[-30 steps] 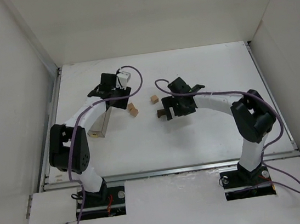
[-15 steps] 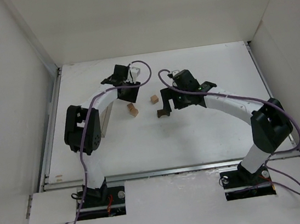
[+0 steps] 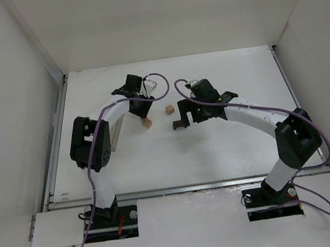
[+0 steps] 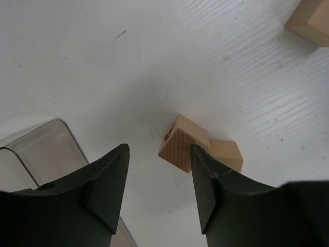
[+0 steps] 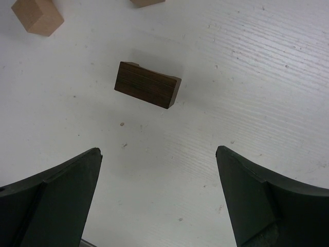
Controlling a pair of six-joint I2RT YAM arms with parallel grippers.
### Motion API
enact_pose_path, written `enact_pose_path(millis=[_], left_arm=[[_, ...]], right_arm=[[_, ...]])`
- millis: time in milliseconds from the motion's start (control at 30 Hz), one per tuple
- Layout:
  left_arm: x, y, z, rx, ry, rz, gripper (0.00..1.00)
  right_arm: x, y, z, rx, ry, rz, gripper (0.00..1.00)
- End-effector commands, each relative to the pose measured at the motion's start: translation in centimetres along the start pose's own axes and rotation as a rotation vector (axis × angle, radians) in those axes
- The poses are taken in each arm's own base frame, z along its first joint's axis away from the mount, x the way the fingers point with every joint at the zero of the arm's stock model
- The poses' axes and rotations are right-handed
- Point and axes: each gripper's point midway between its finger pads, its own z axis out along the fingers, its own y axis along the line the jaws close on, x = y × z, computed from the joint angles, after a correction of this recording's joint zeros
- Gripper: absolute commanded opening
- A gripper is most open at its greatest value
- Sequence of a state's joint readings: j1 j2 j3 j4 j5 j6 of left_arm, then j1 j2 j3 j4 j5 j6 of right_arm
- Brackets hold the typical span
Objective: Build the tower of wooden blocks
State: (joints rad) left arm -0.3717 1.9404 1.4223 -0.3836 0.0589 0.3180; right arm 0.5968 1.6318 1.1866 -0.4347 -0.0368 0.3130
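Note:
Two light tan cubes point(image 4: 182, 143) lie pressed together on the white table; in the top view they show as one small pair point(image 3: 147, 123). My left gripper point(image 4: 159, 152) hovers over them, open, its right fingertip point(image 4: 203, 164) at the nearer cube's edge and nothing between the fingers. A third tan cube point(image 3: 168, 108) lies apart to the right. The dark brown piece point(image 5: 147, 85) rests flat ahead of my right gripper point(image 5: 159, 154), which stands wide open and empty above bare table. From above, the left gripper point(image 3: 143, 105) and right gripper point(image 3: 187, 113) flank the blocks.
A long clear plastic box point(image 4: 41, 149) lies just left of the left fingers, partly under the left arm point(image 3: 114, 133) in the top view. White walls close in the table on three sides. Purple cables loop above both wrists.
The left arm has lowered its gripper over the tan pair. The right arm has stretched out and shifted its gripper slightly back from the dark brown piece. No block has moved.

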Motion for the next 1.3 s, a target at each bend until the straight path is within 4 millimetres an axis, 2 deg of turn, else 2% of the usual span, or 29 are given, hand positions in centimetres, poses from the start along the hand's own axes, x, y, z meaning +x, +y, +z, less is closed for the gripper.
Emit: enact_pose_path(millis=[0, 167, 433, 833, 967, 1033, 1167, 1267], left_arm=[[2.0, 0.0, -0.4, -0.005, 0.054, 0.028, 0.47], [2.5, -0.8, -0.4, 0.034, 0.064, 0.036, 0.47], [1.7, -1.8, -3.0, 0.103, -0.003, 0.111, 0.47], [2.8, -2.4, -3.5, 0.141, 0.008, 0.180, 0.47], [3.7, -2.0, -3.2, 0.125, 0.033, 0.218, 0.45], [4.1, -1.7, -2.4, 0.110, 0.053, 0.233, 0.42], [3.2, -1.2, -1.3, 0.104, 0.065, 0.233, 0.39], [2.5, -1.2, -1.3, 0.105, 0.040, 0.234, 0.39]], right_arm=[[-2.2, 1.0, -1.1, -0.037, -0.078, -0.007, 0.99], [-2.0, 0.8, -1.1, -0.033, -0.068, -0.015, 0.99], [-2.0, 0.8, -1.1, -0.033, -0.068, -0.015, 0.99], [-2.0, 0.8, -1.1, -0.032, -0.068, -0.025, 0.99], [-2.0, 0.8, -1.1, -0.032, -0.068, -0.025, 0.99], [-1.8, 0.7, -0.8, -0.029, -0.059, -0.024, 0.99], [-2.2, 0.9, -0.9, -0.032, -0.068, -0.025, 0.99], [-2.2, 0.9, -0.9, -0.032, -0.068, -0.025, 0.99]])
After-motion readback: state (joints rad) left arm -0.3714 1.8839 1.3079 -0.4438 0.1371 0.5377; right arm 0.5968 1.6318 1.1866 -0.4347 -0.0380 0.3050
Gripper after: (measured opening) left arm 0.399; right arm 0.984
